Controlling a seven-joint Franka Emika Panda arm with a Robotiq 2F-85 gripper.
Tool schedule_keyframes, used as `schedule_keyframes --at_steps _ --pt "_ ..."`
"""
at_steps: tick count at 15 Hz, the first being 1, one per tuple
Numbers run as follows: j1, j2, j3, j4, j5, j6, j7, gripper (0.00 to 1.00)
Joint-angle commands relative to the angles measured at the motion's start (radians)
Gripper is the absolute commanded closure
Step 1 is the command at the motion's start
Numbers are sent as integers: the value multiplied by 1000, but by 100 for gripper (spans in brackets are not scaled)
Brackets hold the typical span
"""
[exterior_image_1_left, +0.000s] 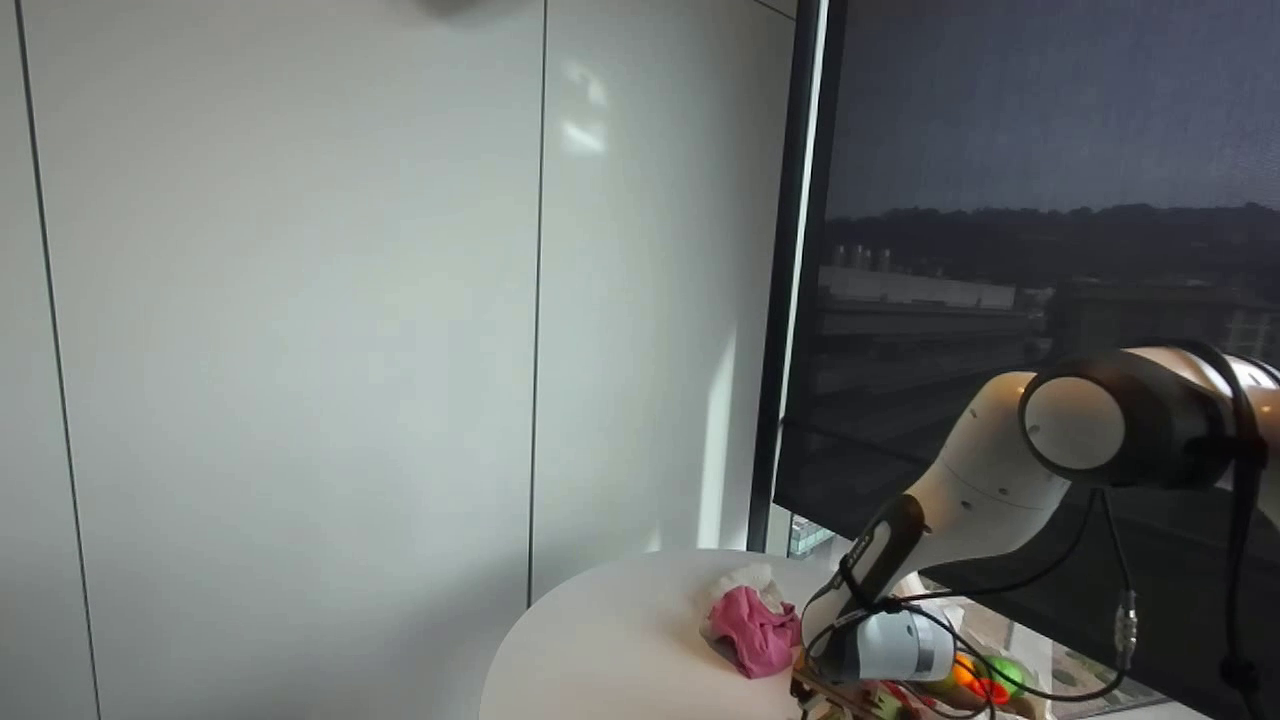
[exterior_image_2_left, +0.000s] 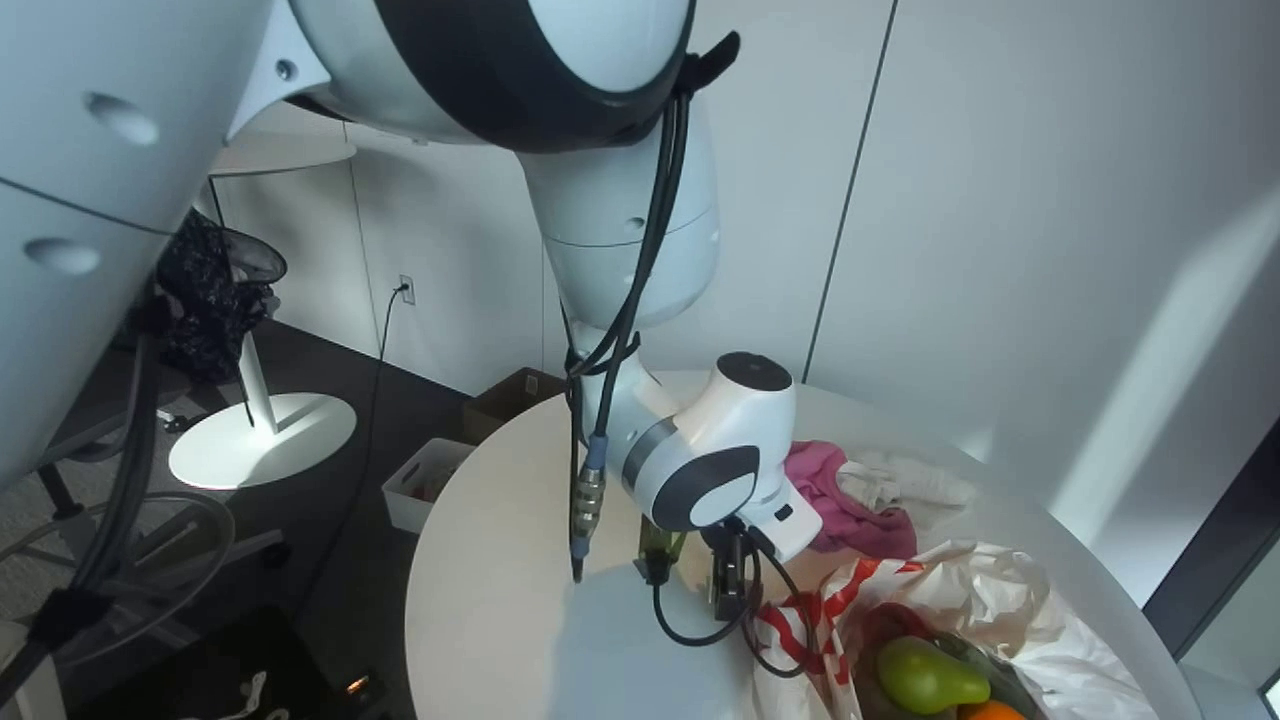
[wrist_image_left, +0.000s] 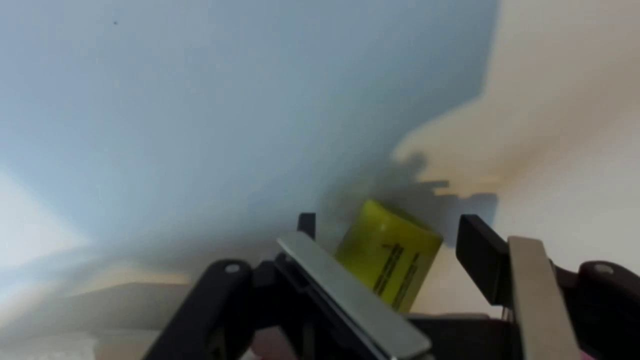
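One lettered yellow-green cylinder (wrist_image_left: 390, 260), visible between the spread fingers (wrist_image_left: 482, 260) of the gripper (wrist_image_left: 385, 232), with the round white table (exterior_image_2_left: 490, 600) below. Nearby, a red-striped bag (exterior_image_2_left: 1010, 600) with a green pear (exterior_image_2_left: 930, 677) inside; beyond, crumpled pink cloth (exterior_image_1_left: 755, 635); farther back, a white wall (exterior_image_1_left: 300, 300).

This seems an office room. The walls (exterior_image_1_left: 300, 350) are of white panels, and in an exterior view a large shaded window (exterior_image_1_left: 1000, 150) at right shows buildings (exterior_image_1_left: 920, 295). In an exterior view, a pedestal table (exterior_image_2_left: 262, 455) stands far left, near a wall socket (exterior_image_2_left: 408, 290).
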Motion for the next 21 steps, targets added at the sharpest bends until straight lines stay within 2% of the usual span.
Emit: schedule_keyframes --at_steps 1,3,5,6,8,10,14,21 --pt "-1 -121 8 -40 45 -13 -52 50" --pt "34 -159 -54 -39 22 2 -29 50" --pt "39 -187 -97 -29 24 -42 -3 50" --pt "32 -189 -103 -23 20 -80 -9 6" --pt "24 -186 -105 -21 15 -137 -14 0" --pt "15 -179 -76 -15 31 -191 -23 0" --pt "33 -130 -69 15 35 -252 34 0" --pt "32 -9 -81 66 44 -202 144 0"
